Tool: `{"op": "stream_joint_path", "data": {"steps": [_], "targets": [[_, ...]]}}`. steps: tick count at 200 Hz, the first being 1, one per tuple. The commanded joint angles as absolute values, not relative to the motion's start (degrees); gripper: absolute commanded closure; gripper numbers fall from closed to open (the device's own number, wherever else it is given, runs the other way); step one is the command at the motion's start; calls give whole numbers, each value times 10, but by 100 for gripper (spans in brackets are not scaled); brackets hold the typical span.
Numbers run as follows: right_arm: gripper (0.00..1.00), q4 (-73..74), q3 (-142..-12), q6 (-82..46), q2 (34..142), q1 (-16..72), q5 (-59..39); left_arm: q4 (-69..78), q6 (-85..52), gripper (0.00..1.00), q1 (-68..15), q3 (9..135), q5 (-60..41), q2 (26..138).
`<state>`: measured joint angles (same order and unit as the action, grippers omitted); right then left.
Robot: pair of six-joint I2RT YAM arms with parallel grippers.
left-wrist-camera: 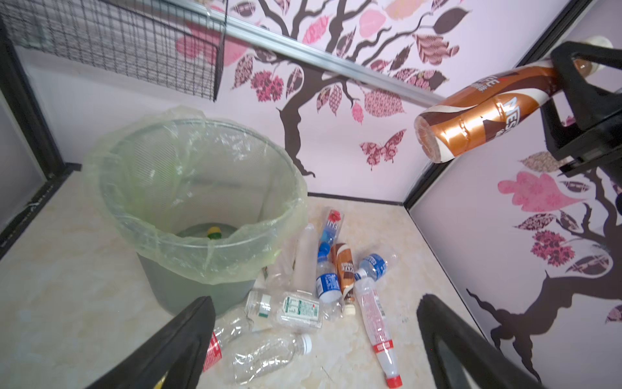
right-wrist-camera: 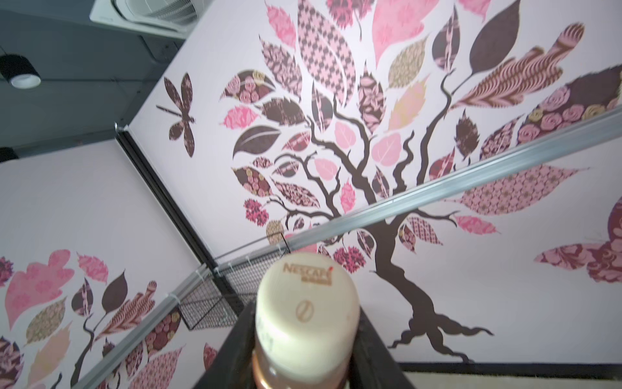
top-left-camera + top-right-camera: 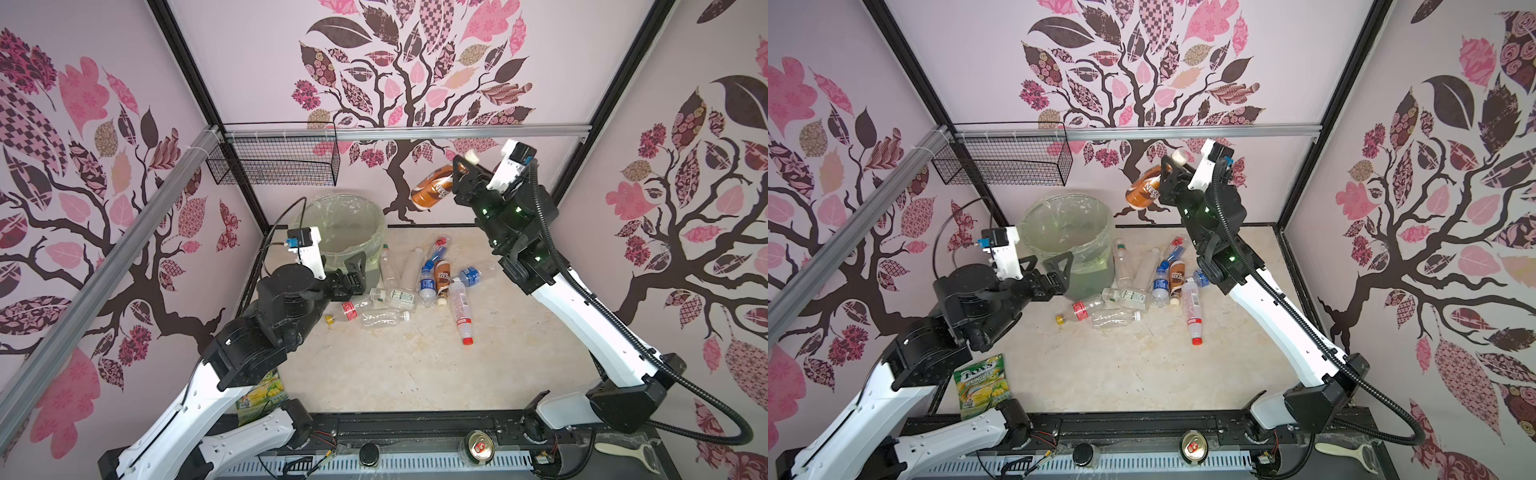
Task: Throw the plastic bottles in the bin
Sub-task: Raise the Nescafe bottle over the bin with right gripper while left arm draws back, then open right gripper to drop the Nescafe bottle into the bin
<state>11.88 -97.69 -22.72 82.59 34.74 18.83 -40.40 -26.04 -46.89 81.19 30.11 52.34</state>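
Gripping a brown bottle [image 3: 432, 189] by the neck in my right tool [image 3: 460, 172], high beside the bin [image 3: 376, 232], my left tool [image 3: 1044, 266] gaping empty near its wall, other bottles [image 3: 461, 305] lying on the desk [image 3: 415, 365].

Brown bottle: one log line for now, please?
right gripper: shut on brown bottle, aloft | left gripper: open near bin

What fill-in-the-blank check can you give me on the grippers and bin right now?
The right gripper is shut on the ____ of a brown bottle.
The left gripper stands ____ beside the bin.
A bottle cap inside the bin is ____.
Missing: neck; open; yellow.
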Motion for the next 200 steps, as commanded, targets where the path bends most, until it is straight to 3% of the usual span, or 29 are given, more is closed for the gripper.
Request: {"op": "stream_joint_path", "data": {"steps": [1,29,68,77,86,103,116,171,200], "targets": [[75,187,-1038,-204,854,345,257,-411,-234,2,-467,835,348,515],[70,142,-1123,-256,950,347,173,-415,-227,2,-467,821,352,502],[56,-97,-1382,-226,1196,419,111,-419,-237,2,-466,782,362,474],[46,-122,-1421,-212,1229,434,124,-420,-241,2,-465,772,360,469],[26,-132,-1440,-211,1244,440,133,-428,-245,2,-465,767,362,466],[17,-111,-1425,-221,1235,440,116,-443,-259,2,-464,752,368,459],[1,-90,-1398,-219,1215,440,102,-443,-270,2,-464,731,371,449],[1,-47,-1230,-162,1071,433,110,-461,-345,2,-464,677,403,459],[1,-83,-1194,-210,1013,375,50,-513,-411,2,-463,699,389,481]]}}
